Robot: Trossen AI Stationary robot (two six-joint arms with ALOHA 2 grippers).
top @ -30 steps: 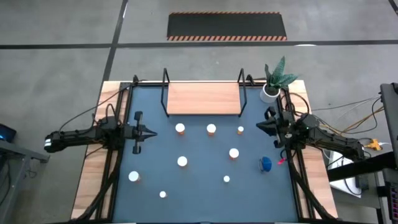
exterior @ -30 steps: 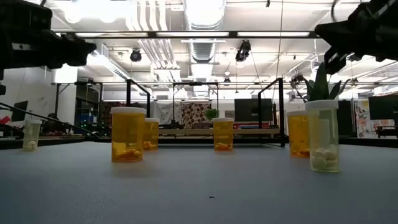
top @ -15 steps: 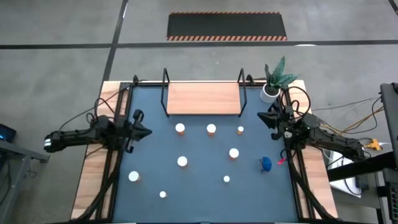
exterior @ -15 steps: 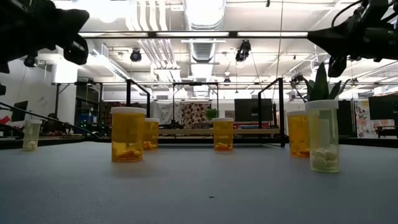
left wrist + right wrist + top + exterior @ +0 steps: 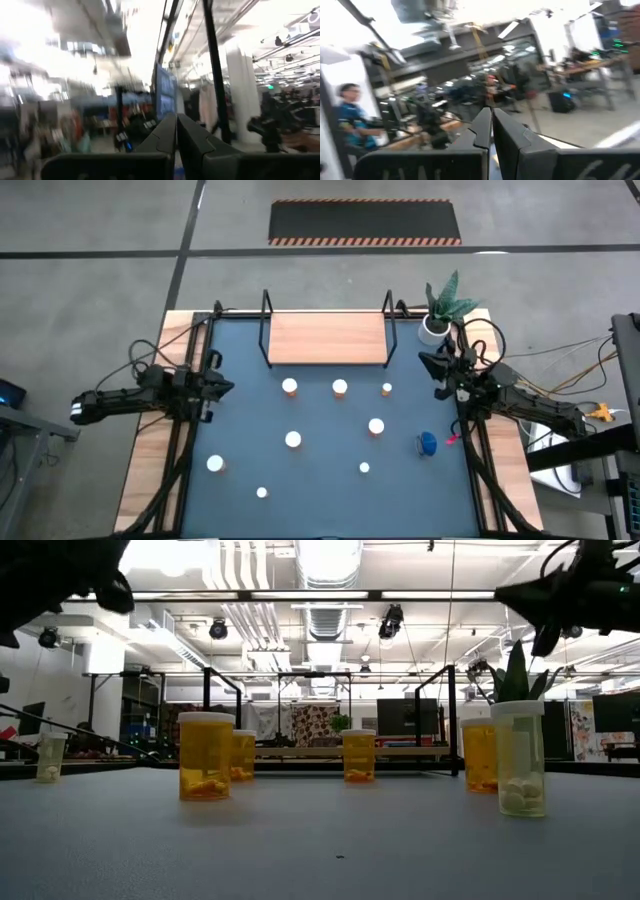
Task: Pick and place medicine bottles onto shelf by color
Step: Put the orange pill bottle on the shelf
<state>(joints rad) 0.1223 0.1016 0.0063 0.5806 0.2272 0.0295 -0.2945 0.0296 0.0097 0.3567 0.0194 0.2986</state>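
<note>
Overhead, we see the shelf [image 5: 326, 339] bare at the far edge of the table [image 5: 150, 470], its light-wood board framed by black wire ends, with none of the medicine bottles on it. The bottles stand scattered on the dark-blue mat [image 5: 250, 430]: three white caps in a row just in front of the shelf [image 5: 289, 386] [image 5: 339, 387] [image 5: 386, 389], two more in the middle [image 5: 293, 439] [image 5: 376, 425], three nearer the front [image 5: 215, 464] [image 5: 261, 492] [image 5: 364, 468], and the blue bottle [image 5: 428, 444] near the right edge. From table height, the nearest orange bottle [image 5: 205, 756] holds a few pale pills at its bottom, and a clear-bodied bottle [image 5: 518, 758] holds some round white tablets. Our left gripper [image 5: 226, 388] hovers over the mat's left edge, its fingers [image 5: 161, 140] pressed together on nothing. Our right gripper [image 5: 424, 360] hangs near the white plant pot [image 5: 433, 328] at the far right corner, fingers [image 5: 482, 127] likewise closed and empty.
</note>
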